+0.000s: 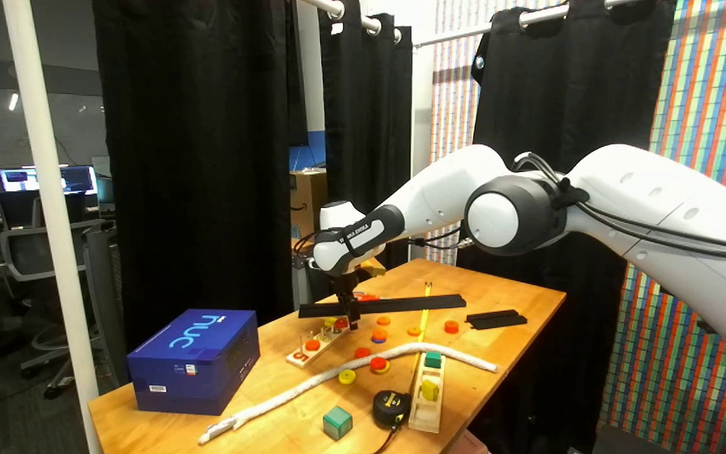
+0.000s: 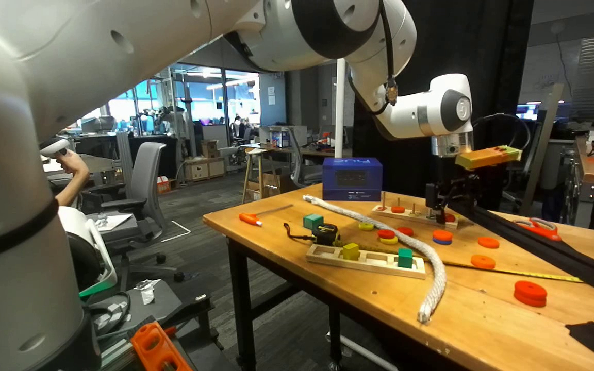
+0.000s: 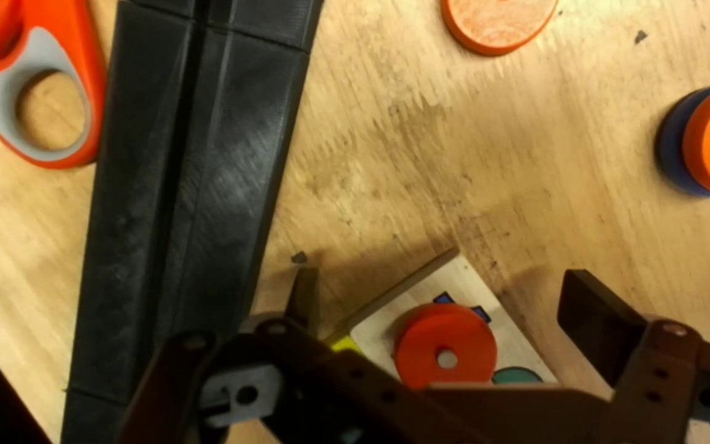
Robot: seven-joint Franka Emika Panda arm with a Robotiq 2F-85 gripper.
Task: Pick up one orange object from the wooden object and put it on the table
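Orange disc (image 3: 444, 335) lies flat on an upright peg (image 3: 447, 358), at the end of the wooden board (image 1: 325, 342) farthest from the blue box (image 1: 193, 362). Board's long axis runs away from the box. Gripper (image 3: 443, 299) over that end, fingers apart.

A ring (image 3: 438, 336) on the board (image 3: 509, 345) is orange-red, the board pale wood printed blue, green and red, the surface (image 3: 392, 203) light brown and streaky. The hand (image 3: 441, 296) is black, the box (image 1: 196, 353) dark blue lettered in cyan, the backdrop (image 1: 716, 94) checked orange, yellow, green, blue.
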